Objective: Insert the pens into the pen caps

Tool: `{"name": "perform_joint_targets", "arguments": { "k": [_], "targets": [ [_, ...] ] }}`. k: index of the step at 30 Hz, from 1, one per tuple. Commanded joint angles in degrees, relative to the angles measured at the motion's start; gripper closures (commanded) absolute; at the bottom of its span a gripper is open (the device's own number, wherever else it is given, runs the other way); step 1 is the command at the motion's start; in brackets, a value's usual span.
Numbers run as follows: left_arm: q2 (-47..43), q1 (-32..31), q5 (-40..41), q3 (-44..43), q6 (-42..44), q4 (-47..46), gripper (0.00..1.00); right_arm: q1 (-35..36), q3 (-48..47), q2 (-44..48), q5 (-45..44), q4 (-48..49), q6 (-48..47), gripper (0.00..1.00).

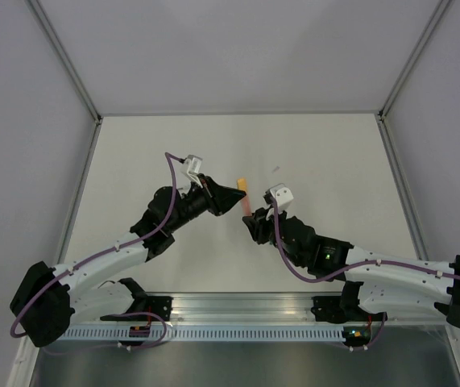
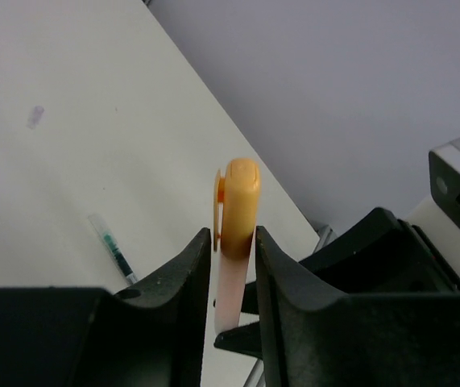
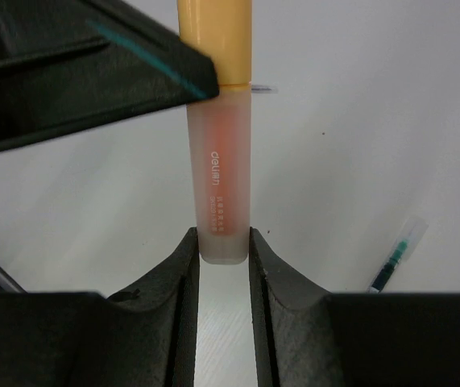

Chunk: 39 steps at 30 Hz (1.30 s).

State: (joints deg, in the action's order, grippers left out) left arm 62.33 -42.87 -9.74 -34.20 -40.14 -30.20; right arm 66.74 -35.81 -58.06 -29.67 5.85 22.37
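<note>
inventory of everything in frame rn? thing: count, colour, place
marker: 1, frosted pink-orange, held off the table between the two end effectors
cap: 1, yellow-orange, seated on the marker's far end
pen: 1, clear with green inside, lying on the table
smudge: 1, faint grey, on the table surface
table: 1, white, walled by grey panels
arms: 2, white and black, left arm and right arm, reaching in from the near edge
left end effector: 1, black, fingers flanking the cap; contact unclear
right end effector: 1, black, closed on the marker's butt end
</note>
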Motion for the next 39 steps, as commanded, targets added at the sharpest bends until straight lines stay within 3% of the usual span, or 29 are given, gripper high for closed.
{"name": "perform_joint_targets", "arguments": {
  "k": [1, 5, 15, 27, 39],
  "targets": [
    [-1.7, -1.2, -3.0, -0.3, 2.2, 0.7, 0.63, -0.5, -3.0, 1.5, -3.8, 6.2, -2.3, 1.00],
    [-3.3, -1.2, -3.4, -0.6, 3.1, 2.2, 0.52, -0.5, -2.2, 2.3, -1.7, 7.5, -3.0, 1.00],
    [-4.1, -1.2, -5.6, -0.8, 4.5, 1.5, 0.48, -0.6, -1.7, 1.6, 1.2, 9.2, -3.4, 1.00],
    [-3.8, -1.2, -5.3, 0.1, 4.1, -0.3, 0.62, 0.4, -0.8, 0.8, 2.2, 11.9, -2.2, 1.00],
    [-3.3, -1.2, -6.3, -0.3, 4.4, -0.5, 0.68, 1.0, -2.1, -1.4, 0.2, 13.0, -1.5, 1.00]
  ]
}}
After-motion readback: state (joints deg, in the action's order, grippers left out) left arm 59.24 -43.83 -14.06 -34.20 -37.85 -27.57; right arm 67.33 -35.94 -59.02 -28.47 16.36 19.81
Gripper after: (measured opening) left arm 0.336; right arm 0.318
